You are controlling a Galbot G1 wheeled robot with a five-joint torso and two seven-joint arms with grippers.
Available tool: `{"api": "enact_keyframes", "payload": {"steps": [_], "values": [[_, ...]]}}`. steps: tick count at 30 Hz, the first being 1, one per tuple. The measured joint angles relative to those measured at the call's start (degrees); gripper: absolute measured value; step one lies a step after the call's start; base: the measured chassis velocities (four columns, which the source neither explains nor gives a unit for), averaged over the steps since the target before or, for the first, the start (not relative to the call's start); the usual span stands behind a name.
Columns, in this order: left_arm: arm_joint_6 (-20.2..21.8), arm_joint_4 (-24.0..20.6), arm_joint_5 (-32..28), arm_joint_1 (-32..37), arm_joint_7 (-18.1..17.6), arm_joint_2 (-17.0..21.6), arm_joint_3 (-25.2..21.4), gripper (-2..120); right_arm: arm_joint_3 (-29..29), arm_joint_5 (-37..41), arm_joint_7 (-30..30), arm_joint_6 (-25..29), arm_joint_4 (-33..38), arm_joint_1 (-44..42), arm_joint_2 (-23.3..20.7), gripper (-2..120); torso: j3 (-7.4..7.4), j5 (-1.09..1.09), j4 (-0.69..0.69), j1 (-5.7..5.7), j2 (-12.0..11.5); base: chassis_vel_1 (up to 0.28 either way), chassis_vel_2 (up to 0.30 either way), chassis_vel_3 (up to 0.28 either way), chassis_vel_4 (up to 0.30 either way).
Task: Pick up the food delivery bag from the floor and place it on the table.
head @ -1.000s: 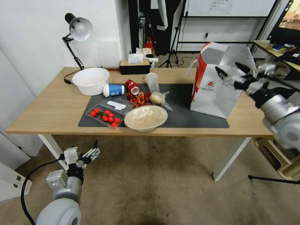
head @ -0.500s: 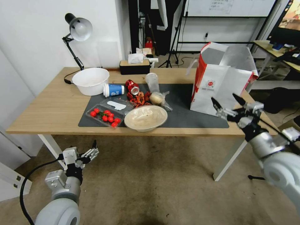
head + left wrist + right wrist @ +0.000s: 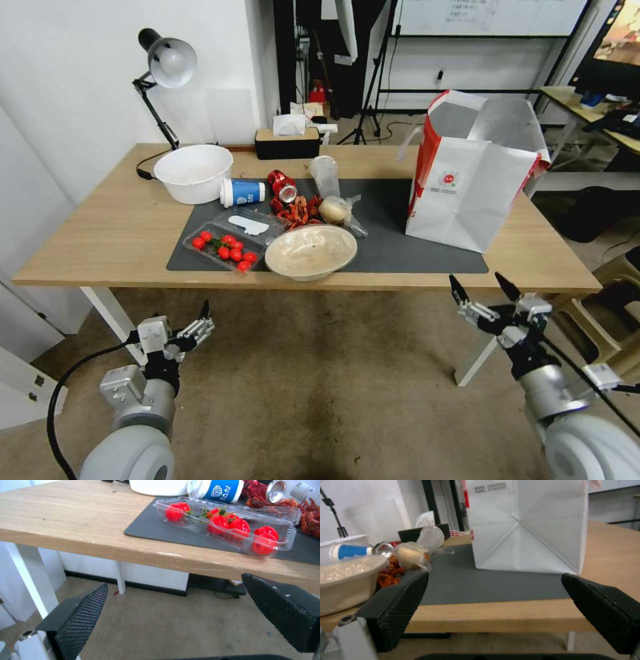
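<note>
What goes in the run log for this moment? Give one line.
food delivery bag: upright on table, partly on mat | right gripper: open, empty, below table edge | left gripper: open, low, parked

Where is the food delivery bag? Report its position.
In the head view the food delivery bag stands upright on the table's right side, partly on the dark mat.

**Count of things on and around the table**

On the table (image 3: pixel 120 233) — one food delivery bag (image 3: pixel 467 193), one dark mat (image 3: pixel 400 240), two bowls: a white one (image 3: pixel 193 172) and a beige one (image 3: pixel 311 251). One clear tray (image 3: pixel 223 247) holds eight red tomatoes. One blue-labelled cup (image 3: pixel 244 191), one red can (image 3: pixel 283 186), one lamp (image 3: pixel 167 63), one tissue box (image 3: pixel 288 140) — two grippers below the table's front edge, left (image 3: pixel 200 320) and right (image 3: pixel 483 293).
</note>
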Motion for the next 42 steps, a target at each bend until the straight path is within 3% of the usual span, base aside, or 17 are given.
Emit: {"api": "enact_keyframes", "payload": {"steps": [13,42], "values": [[-0.73,0.51,0.42,-0.16,0.75,0.27,-0.05,100,-1.41,-0.19,0.21,-0.06,-3.38,1.87,1.90,100,0.00,0.01,0.00,0.00,-0.01,0.000,0.000,0.000,0.000],[-1.64,0.85,0.10,-0.36,0.65,0.42,0.03,100,-1.84,1.00,0.15,-0.81,-3.84,2.33,1.71,100,0.00,0.00,0.00,0.00,-0.01,0.000,0.000,0.000,0.000]]}}
